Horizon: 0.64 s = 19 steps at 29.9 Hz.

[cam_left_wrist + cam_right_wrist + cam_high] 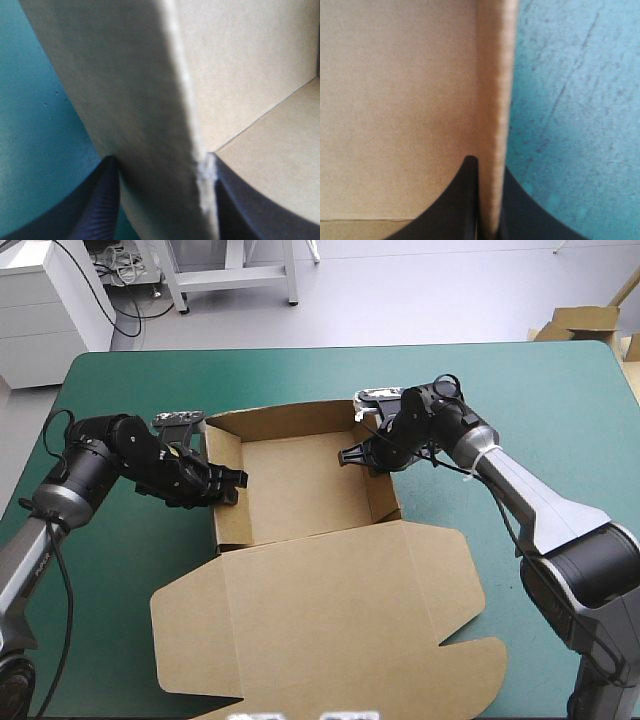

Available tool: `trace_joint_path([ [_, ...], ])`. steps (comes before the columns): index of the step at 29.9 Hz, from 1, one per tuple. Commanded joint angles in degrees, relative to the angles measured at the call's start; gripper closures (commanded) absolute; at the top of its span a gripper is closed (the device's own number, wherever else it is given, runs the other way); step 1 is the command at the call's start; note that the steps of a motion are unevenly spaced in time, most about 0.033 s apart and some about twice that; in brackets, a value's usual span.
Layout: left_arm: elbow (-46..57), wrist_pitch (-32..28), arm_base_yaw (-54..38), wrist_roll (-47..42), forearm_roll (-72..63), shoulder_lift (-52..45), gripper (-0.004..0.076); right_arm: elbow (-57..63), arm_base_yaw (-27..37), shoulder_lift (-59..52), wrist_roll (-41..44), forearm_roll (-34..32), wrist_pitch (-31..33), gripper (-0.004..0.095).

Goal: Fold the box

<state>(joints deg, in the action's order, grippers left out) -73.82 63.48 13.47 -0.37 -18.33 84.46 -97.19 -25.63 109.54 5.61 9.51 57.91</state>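
Brown box [300, 490] sits mid-table on the teal-green cover [520, 400]: open tray, lid [320, 620] flat toward the near edge. Left gripper [228, 483] straddles the left wall [228, 525]. Right gripper [352, 455] pinches the right wall [382, 502], one black finger either side.

Note table [560, 400]: teal-green cover, bare along far edge and down both sides. Note spare brown board [585, 322] beyond table's far right corner, off cover, partly out of view. You see same cover in both wrist views.
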Motion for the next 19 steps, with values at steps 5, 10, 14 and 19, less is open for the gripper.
trace_joint_path([
  [5,-1.6,-4.2,0.6,-0.9,-4.9,-2.5,0.0731,-1.9,-0.4,-3.4,0.3,3.8,-2.2,0.0928],
  [10,-1.6,-4.7,0.6,-5.9,0.6,-2.5,0.0731,-1.9,-0.5,-3.4,0.6,4.0,-2.2,0.0928],
  [14,-1.6,-2.9,0.6,-9.9,7.1,-2.0,0.0731,-1.9,-0.5,-3.4,0.7,4.2,-2.2,0.0928],
  [19,-1.6,-1.4,2.3,-12.6,13.2,-0.9,0.0731,-1.9,-0.5,-3.4,0.8,4.2,-2.2,0.0928],
])
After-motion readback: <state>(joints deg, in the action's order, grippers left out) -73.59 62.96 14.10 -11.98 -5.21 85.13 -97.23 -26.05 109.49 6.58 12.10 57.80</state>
